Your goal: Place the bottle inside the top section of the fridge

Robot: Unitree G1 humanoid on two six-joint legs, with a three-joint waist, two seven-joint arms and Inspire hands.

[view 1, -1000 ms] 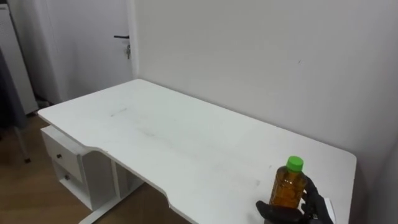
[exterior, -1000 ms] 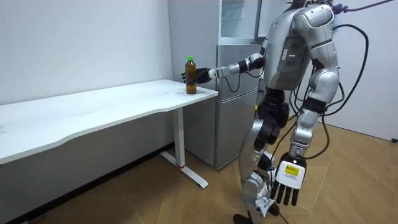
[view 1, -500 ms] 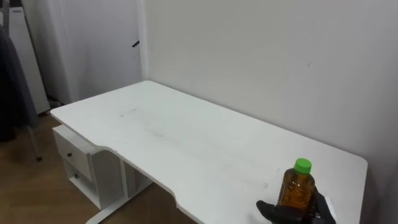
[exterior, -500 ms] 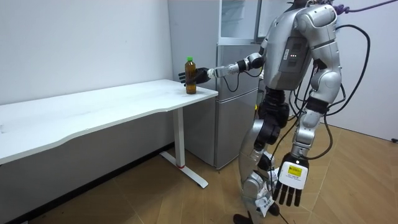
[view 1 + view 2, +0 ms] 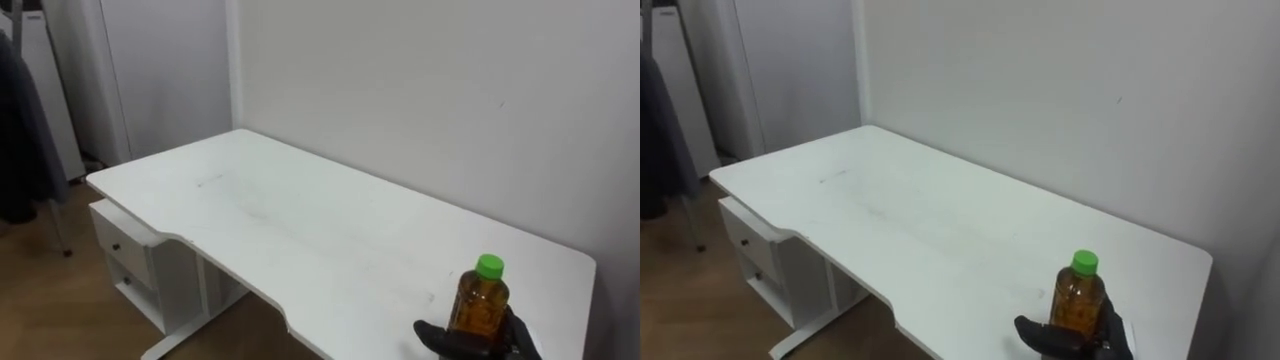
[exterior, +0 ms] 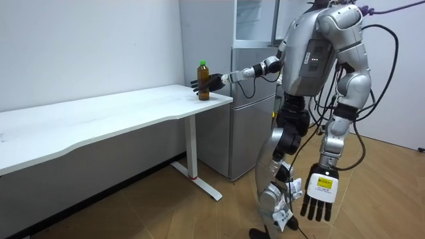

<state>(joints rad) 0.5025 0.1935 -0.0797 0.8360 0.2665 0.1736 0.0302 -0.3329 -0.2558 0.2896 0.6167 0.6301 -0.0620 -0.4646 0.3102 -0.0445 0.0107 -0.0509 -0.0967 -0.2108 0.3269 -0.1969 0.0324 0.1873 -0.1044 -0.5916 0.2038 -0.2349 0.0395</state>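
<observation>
A bottle (image 5: 478, 305) of amber drink with a green cap stands upright near the right end of the white table (image 5: 300, 220). My right hand (image 5: 455, 343) comes in from the lower right, its dark fingers open around the bottle's lower part. The room view shows the same bottle (image 6: 203, 81) at the table's corner with that hand (image 6: 212, 80) at it, my arm stretched out toward it. I stand beside the table's end, in front of the grey fridge (image 6: 249, 99). My left hand (image 6: 319, 192) hangs by my leg with straight fingers.
A white drawer unit (image 5: 125, 255) sits under the table's left end. A white door (image 5: 165, 70) and a dark hanging cloth (image 5: 20, 130) are at the far left. The wall runs close behind the table. Wooden floor (image 6: 199, 219) lies around me.
The eye view has shifted slightly, so the camera moved. My left arm has swung a little toward the room view's right. The bottle and right hand stay in place.
</observation>
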